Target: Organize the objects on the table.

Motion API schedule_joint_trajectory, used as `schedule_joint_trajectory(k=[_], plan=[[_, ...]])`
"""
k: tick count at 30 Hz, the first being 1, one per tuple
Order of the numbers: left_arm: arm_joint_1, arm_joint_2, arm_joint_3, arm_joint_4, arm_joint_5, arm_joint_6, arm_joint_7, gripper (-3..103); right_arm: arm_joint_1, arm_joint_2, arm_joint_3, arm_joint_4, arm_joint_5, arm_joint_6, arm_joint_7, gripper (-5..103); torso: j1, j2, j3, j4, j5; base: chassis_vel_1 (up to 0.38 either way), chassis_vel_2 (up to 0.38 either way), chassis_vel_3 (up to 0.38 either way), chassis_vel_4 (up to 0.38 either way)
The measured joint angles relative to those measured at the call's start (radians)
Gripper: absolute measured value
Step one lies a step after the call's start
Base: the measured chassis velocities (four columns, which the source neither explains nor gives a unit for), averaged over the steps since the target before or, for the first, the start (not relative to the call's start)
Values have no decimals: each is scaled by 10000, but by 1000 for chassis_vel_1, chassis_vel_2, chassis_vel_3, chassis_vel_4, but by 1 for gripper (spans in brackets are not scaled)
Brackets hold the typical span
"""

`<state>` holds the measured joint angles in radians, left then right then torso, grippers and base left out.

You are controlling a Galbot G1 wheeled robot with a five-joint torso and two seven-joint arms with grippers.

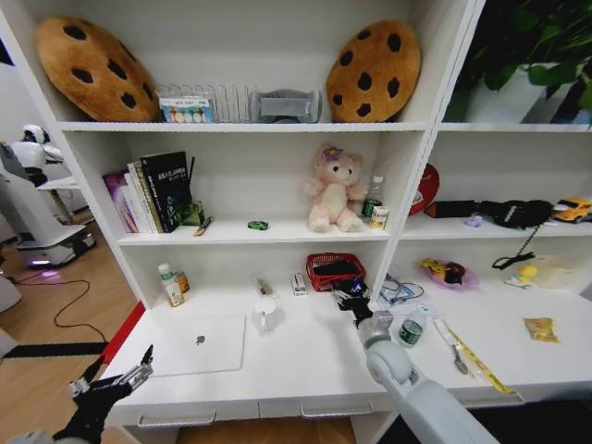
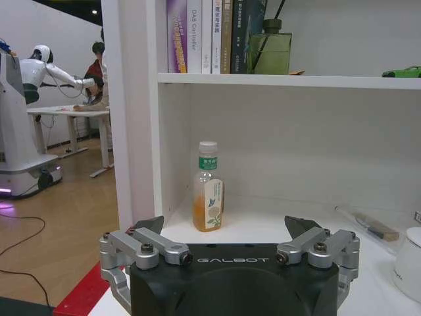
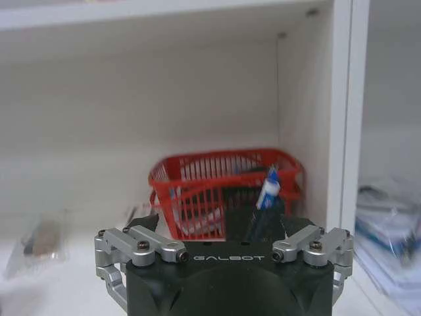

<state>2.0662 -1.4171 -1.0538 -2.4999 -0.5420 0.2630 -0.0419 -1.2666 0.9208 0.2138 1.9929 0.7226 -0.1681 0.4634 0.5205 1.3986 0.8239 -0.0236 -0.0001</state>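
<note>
On the white table (image 1: 296, 365) a shut silver laptop (image 1: 199, 342) lies at the front left. My right gripper (image 1: 352, 299) (image 3: 223, 225) reaches to the back of the desk and stands open. A black pen cup (image 3: 264, 217) holding a blue-and-white pen sits close by its fingers, in front of a red basket (image 3: 217, 187). A small green-labelled bottle (image 1: 412, 330) stands right of that arm, with loose pens (image 1: 453, 342) beyond it. A tiny green toy (image 1: 257, 225) (image 2: 401, 71) rests on the shelf above. My left gripper (image 1: 143, 365) (image 2: 225, 227) hovers open at the desk's front left corner.
A drink bottle (image 1: 169, 285) (image 2: 208, 187) stands at the back left of the desk, a white cup (image 1: 265, 312) near the middle. Books (image 1: 153, 192) and a pink plush bunny (image 1: 331, 190) fill the shelf above. Shelf uprights close in the red basket (image 1: 335, 270).
</note>
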Motion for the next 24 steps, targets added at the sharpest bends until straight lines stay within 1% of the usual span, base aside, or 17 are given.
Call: schedule_joint_trajectory(k=[1,3,4,7,8,9,10,11,12,18,20,24], plan=[[0,0,0,0,0,0,0,100,0,0,0,0,0,0,0,100,0,0,0,0,0,0,0,0,0],[0,0,0,0,0,1,0,100,-177,-107,143,-134,561,-373,166,100,0,0,0,4,3,0,0,0,0],[0,0,0,0,0,1,0,100,-177,-107,143,-134,561,-373,166,100,0,0,0,4,3,0,0,0,0],[-1,0,-1,0,0,0,-1,100,-175,-161,212,-366,658,-577,-51,100,1,0,1,6,2,0,0,0,0],[0,0,-1,0,0,0,0,100,-141,-174,239,-529,685,-695,-265,100,0,-1,1,5,2,0,0,0,0],[0,0,0,0,0,0,-1,100,-54,-178,250,-818,555,-728,-571,100,1,-1,1,5,2,0,0,0,0],[0,0,0,0,0,0,-1,100,-54,-178,250,-818,555,-728,-571,100,1,-1,1,5,2,0,0,0,0],[-1,0,0,0,0,0,-1,100,54,-168,223,-1150,116,-570,-847,100,0,-1,1,5,1,0,0,0,0],[0,0,-1,0,-1,0,-1,100,100,-161,177,-1280,-78,-511,-1021,100,1,-1,2,5,2,0,0,0,0],[-1,0,0,0,0,0,-1,100,184,-59,53,-1414,373,-830,-949,100,1,-1,2,4,2,0,0,0,0],[0,0,0,0,0,0,-1,100,223,-34,51,-1542,759,-1029,-903,100,1,-1,2,5,1,0,0,0,0],[0,0,-1,0,0,0,-1,100,221,-57,58,-1585,1140,-1193,-870,100,1,-1,2,4,1,0,0,0,0]])
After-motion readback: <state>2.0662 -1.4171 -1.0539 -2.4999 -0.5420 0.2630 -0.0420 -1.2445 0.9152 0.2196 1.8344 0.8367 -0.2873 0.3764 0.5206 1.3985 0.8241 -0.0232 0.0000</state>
